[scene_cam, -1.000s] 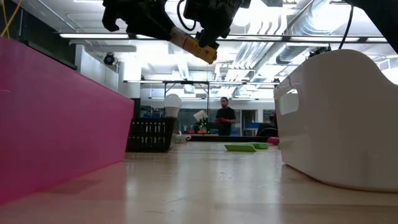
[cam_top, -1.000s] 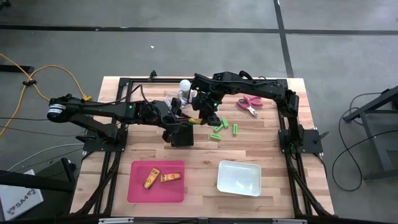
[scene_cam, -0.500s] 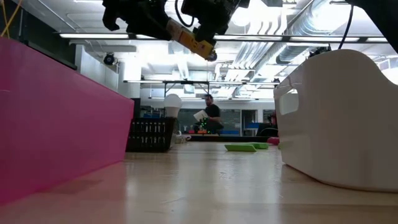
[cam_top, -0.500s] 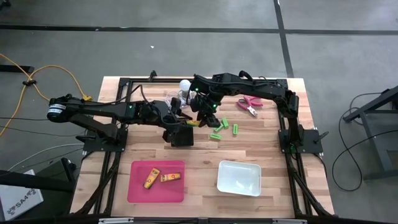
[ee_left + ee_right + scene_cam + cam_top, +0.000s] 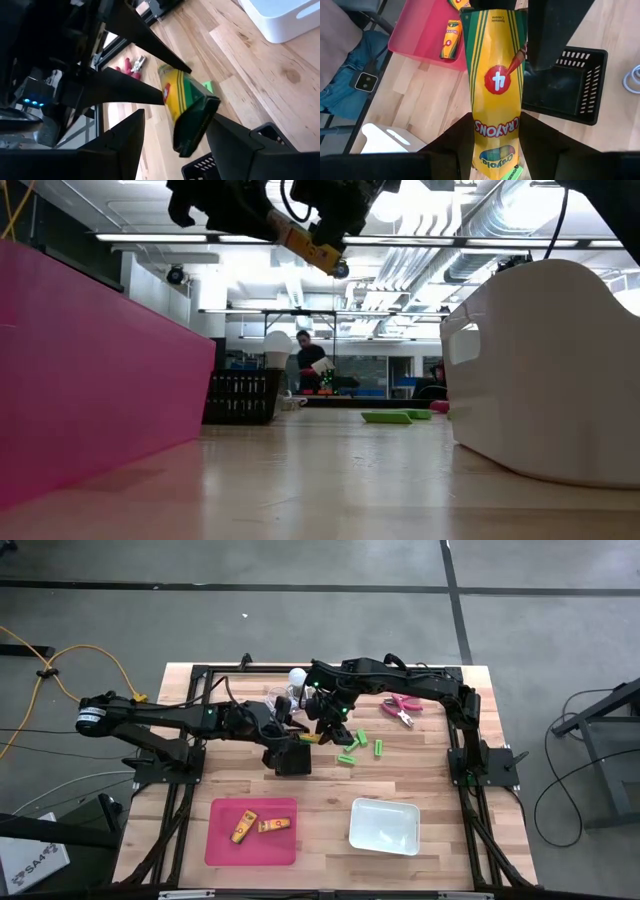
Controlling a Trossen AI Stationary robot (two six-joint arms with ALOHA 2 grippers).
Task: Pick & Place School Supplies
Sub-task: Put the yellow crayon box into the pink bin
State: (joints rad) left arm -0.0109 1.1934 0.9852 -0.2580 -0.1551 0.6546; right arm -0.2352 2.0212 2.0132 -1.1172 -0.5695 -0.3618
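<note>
A yellow-and-green crayon box (image 5: 310, 737) hangs in the air between both grippers, above the table's middle. My right gripper (image 5: 495, 145) is shut on one end of it. My left gripper (image 5: 175, 130) is open, with one finger on each side of the box's other end (image 5: 192, 132). Two more crayon boxes (image 5: 258, 828) lie flat in the pink tray (image 5: 222, 840). Four green pieces (image 5: 352, 748) and the pink-handled pliers (image 5: 403, 708) lie on the table, toward its far right. In the low view the box (image 5: 308, 248) shows tilted, high above the table. My right gripper pinches the crayon box between its two fingers (image 5: 455, 147) at the end printed "Crayola" (image 5: 495, 155). The box runs on along the fingers toward my left gripper. It is lifted clear of the table and tilted. My left gripper: whether one finger (image 5: 235, 145) touches the box's edge, I cannot tell.
A black ribbed basket (image 5: 292, 758) stands just below the grippers, on their near side. A white bulb (image 5: 297, 677) with a coiled cord sits behind them. A white tray (image 5: 384, 825) lies near the table's front right. Bare wood shows between the two trays. A person moves in the room behind.
My right gripper has carried the crayon box a little up and toward the left gripper, then stopped. The box's free end now lies between the left gripper's fingers. The person in the room behind has walked to the left.
</note>
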